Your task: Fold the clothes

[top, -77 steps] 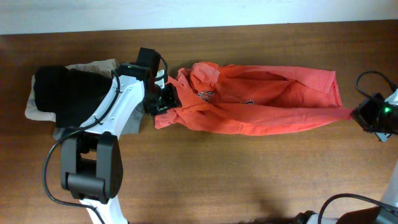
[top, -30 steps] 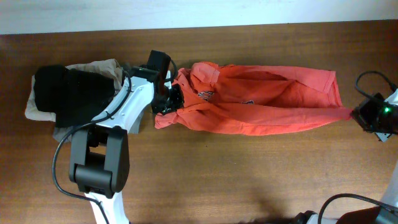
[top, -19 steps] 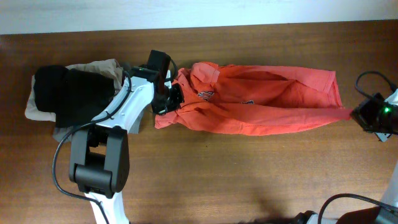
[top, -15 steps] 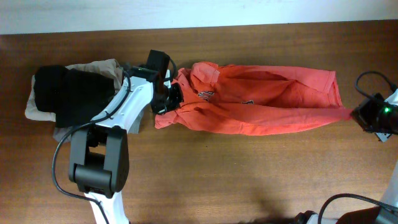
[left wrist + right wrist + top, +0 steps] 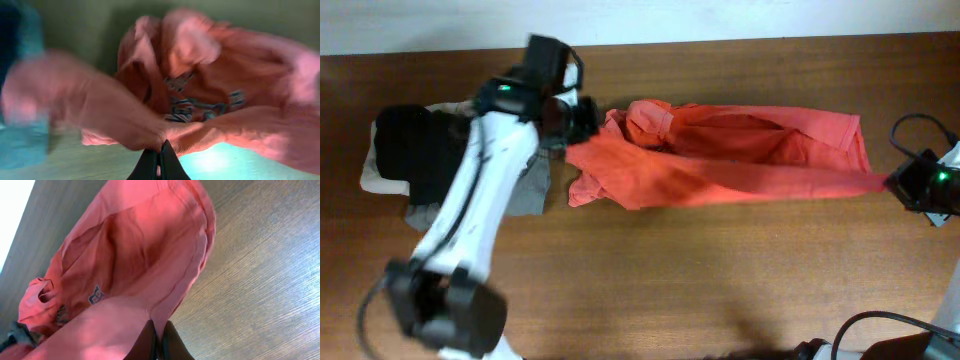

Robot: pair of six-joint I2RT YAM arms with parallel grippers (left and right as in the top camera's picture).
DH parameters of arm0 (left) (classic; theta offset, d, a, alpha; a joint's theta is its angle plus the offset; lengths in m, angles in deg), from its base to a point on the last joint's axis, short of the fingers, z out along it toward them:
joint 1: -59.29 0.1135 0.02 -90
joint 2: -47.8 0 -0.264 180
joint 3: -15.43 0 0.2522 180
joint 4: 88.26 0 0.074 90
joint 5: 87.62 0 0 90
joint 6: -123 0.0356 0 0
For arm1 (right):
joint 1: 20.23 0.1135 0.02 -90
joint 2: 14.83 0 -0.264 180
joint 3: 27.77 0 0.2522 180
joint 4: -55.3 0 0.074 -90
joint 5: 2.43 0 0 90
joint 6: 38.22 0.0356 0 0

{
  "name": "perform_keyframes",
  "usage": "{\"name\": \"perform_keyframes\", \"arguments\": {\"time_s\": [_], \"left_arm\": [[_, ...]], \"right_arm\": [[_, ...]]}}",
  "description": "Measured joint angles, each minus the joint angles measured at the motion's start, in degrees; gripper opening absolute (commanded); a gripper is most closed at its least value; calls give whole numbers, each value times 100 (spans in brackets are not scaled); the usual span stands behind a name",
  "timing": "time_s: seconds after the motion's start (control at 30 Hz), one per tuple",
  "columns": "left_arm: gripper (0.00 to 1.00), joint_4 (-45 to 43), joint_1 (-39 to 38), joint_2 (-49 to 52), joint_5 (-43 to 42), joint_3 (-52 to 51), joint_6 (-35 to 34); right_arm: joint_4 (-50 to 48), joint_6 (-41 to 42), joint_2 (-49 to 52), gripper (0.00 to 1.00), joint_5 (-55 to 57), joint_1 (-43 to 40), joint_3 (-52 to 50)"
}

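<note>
The clothes, a red-orange T-shirt, lie stretched in a long band across the table's far half. My left gripper is shut on its left end, lifted a little above the wood; in the left wrist view the fingertips pinch a fold of fabric, with the dark lettering behind. My right gripper is shut on the shirt's right corner, and the right wrist view shows the fingertips clamped on a hem of the shirt.
A pile of folded garments sits at the far left: black on top, beige and grey beneath, right under my left arm. Brown wooden table stretches toward the near edge. A white wall borders the far side.
My left gripper has shut on the shirt's left end and swung up and back to the left, pulling a layer over the lettering. The right gripper has held still.
</note>
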Motion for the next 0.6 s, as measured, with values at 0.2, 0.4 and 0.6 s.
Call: {"name": "perform_keyframes", "arguments": {"time_s": [0.2,0.4,0.6], "left_arm": [[1,94,0,-1165,321,203,212],[1,153,0,-1788,407,210,387],[1,293,-2,-2240,422,680,647]], "right_arm": [[286,-15,-190,4,0,0,485],[820,-28,-481,4,-2,0,1220],[1460,-31,-544,4,-2,0,2135]]}}
